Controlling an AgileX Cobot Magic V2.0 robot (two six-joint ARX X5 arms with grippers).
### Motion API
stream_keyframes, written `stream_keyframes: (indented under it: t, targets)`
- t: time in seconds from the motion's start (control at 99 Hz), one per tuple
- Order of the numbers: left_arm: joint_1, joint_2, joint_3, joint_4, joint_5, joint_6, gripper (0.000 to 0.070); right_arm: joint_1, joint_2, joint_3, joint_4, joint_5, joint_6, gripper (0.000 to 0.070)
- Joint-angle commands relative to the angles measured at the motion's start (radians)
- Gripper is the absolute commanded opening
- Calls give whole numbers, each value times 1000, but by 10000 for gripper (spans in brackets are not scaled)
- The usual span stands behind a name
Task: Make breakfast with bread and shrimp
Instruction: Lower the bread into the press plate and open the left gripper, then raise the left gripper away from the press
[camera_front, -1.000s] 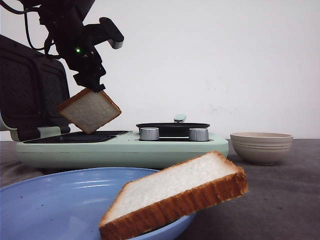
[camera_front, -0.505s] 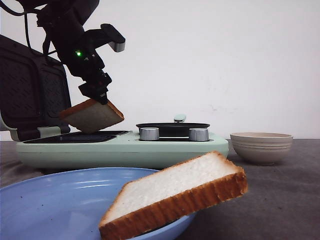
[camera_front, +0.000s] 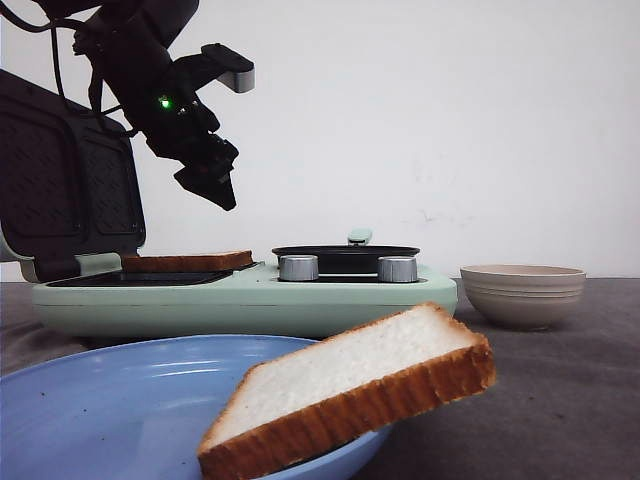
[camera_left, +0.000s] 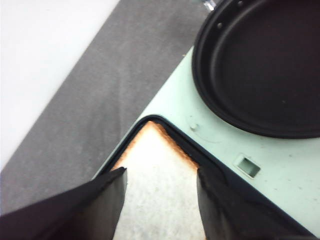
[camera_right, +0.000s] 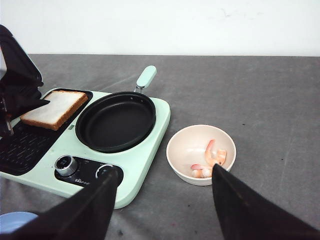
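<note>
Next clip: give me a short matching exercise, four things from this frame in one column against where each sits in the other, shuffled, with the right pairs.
Things:
1. shrimp
2. bread slice
3. second bread slice
4. black pan

Places:
A. on the blue plate
B. in the beige bowl
C. on the appliance's right side, empty
D. flat on the sandwich plate

Pairs: 1-B, 2-D, 3-A, 4-C

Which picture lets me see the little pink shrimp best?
The right wrist view. It looks down into the beige bowl, so the shrimp show inside. The front view sees only the bowl's side, hiding them. The left wrist view shows just the bread and pan.
</note>
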Motion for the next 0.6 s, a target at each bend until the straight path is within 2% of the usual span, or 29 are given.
stream_keyframes:
  t: [0.0, 0.091, 0.293, 0.455, 0.586]
  targets:
    - [-6, 26, 24, 9, -1, -17, 244, 4, 4, 19, 7, 0, -8, 371]
    - [-12, 20, 32, 9, -36, -31, 243, 4, 4, 19, 7, 0, -8, 371]
    - [-29, 8, 120, -53, -160, -137, 241, 4, 4, 19, 7, 0, -8, 371]
    - [-29, -19, 243, -208, -161, -263, 238, 4, 3, 19, 8, 0, -8, 371]
    - [-27, -58, 316, -304, -161, -333, 238, 4, 3, 19, 7, 0, -8, 371]
